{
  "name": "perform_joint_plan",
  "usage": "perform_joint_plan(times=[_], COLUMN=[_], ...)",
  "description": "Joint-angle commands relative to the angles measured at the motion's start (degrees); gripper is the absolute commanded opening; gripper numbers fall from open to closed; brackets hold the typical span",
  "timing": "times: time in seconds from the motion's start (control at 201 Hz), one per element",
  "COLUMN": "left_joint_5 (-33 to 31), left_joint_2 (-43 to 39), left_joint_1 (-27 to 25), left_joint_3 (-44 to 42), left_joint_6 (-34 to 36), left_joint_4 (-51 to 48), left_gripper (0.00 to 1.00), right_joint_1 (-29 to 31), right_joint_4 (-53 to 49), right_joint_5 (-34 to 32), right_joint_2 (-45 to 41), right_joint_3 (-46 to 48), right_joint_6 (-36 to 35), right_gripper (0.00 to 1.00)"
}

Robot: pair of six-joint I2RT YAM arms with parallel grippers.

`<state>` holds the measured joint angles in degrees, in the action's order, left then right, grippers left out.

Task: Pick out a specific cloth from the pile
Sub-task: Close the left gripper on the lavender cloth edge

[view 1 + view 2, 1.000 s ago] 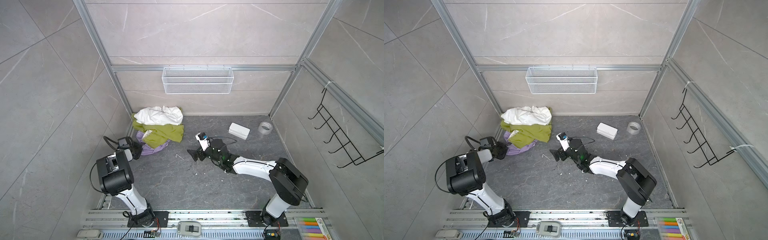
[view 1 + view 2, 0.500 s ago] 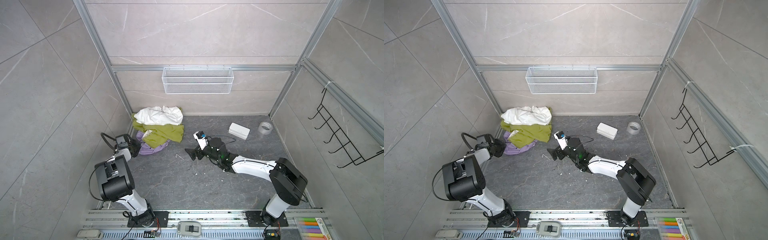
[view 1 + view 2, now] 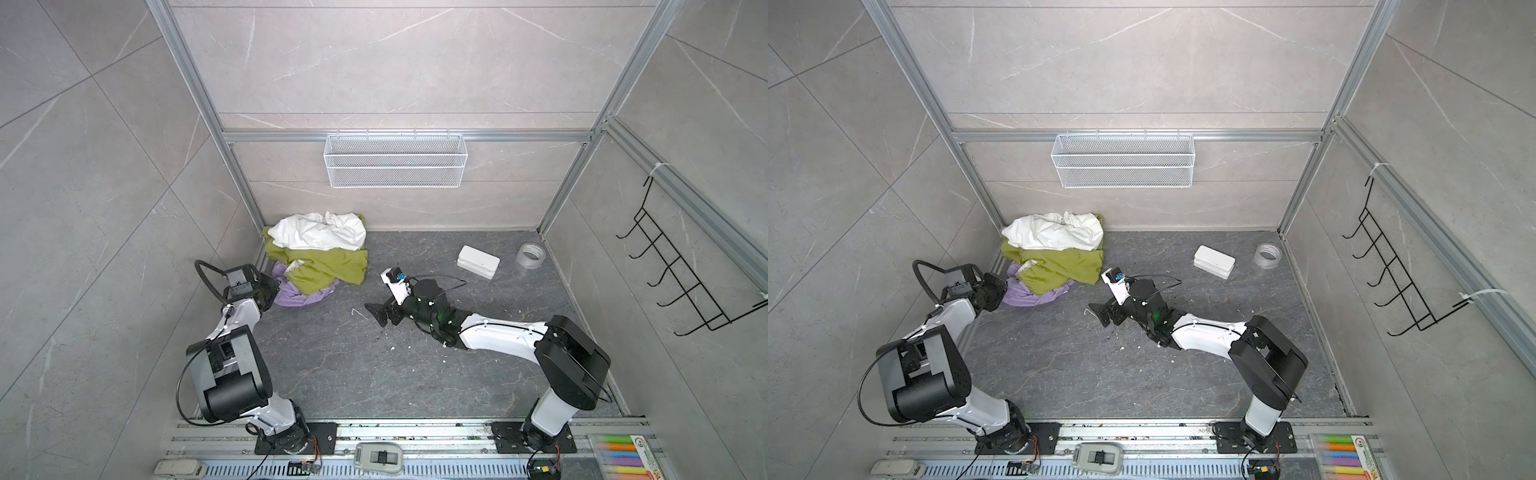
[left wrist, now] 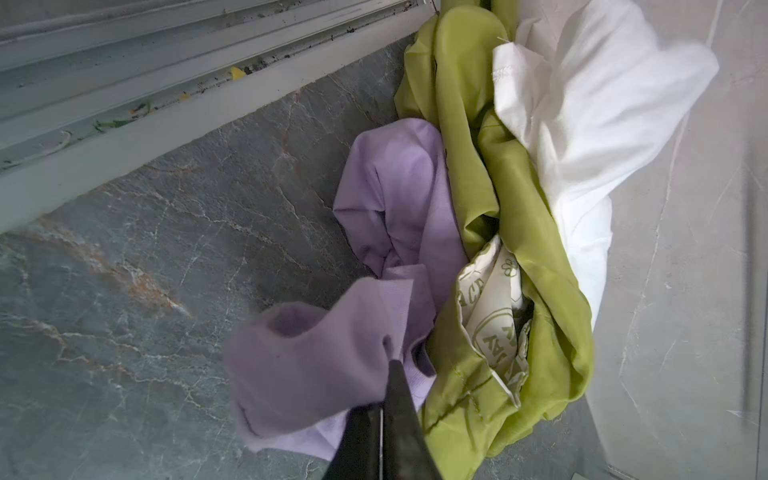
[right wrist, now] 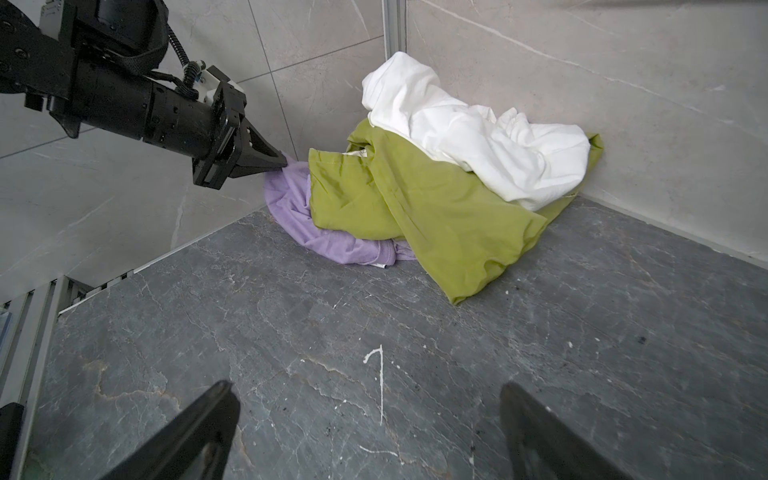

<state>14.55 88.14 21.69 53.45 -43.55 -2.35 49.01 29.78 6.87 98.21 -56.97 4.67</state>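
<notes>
The gray floor [image 3: 332, 374] holds the pile [image 3: 320, 253] in a back corner in both top views. Left wrist view: the left gripper [image 4: 390, 370] pinches the purple cloth [image 4: 395, 187], which sits under the green cloth [image 4: 465, 124]. Right wrist view: the right gripper [image 5: 370, 415] is wide open and empty. Next, I think, comes a slow pull.

The pile [image 3: 320, 257] sat in the rear left corner of the floor [image 3: 374, 374]: the cloth [image 3: 299, 297] lowest, poking out front-left from under the middle cloth [image 3: 336, 268], the top cloth [image 3: 320, 232] rearmost. The left gripper [image 5: 283, 161] touched the cloth's left edge; the right gripper [image 3: 380, 313] was mid-floor, right of the pile. A box [image 3: 478, 261] lay rear right, a tape roll [image 3: 531, 256] just right of it, a wire basket [image 3: 395, 160] on the back wall above.
</notes>
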Motion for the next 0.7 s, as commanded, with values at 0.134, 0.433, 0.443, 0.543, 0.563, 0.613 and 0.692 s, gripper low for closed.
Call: perform_joint_plan(times=[0.134, 0.433, 0.443, 0.543, 0.563, 0.613, 0.692], left_joint_5=[-1.53, -0.58, -0.57, 0.04, 0.14, 0.31, 0.43], left_joint_2=[-4.68, -6.81, -6.88, -7.06, -7.02, -7.09, -7.29], left_joint_1=[0.27, 0.19, 0.24, 0.20, 0.19, 0.11, 0.10], left_joint_3=[3.55, 4.95, 5.01, 6.14, 6.54, 7.14, 7.95], left_joint_6=[2.29, 1.72, 1.78, 1.74, 1.75, 1.51, 1.11], left_joint_4=[-2.15, -2.33, -2.36, -2.81, -3.00, -3.12, -3.10], left_gripper=[0.00, 0.00, 0.00, 0.00, 0.00, 0.00, 0.00], right_joint_1=[1.01, 1.44, 1.50, 1.70, 1.70, 1.87, 1.96], right_joint_4=[-0.11, -0.42, -0.42, -0.82, -0.93, -1.37, -1.72], right_joint_5=[-0.89, -1.38, -1.37, -0.95, -0.90, -0.82, -0.90], right_joint_2=[1.12, 0.84, 0.88, 0.88, 0.84, 0.91, 0.77], right_joint_3=[-1.90, -2.23, -2.28, -2.44, -2.59, -2.75, -3.13], right_joint_6=[-0.55, -0.64, -0.69, -0.69, -0.70, -0.63, -0.79], right_gripper=[0.99, 1.00, 1.00, 1.00, 1.00, 1.00, 1.00])
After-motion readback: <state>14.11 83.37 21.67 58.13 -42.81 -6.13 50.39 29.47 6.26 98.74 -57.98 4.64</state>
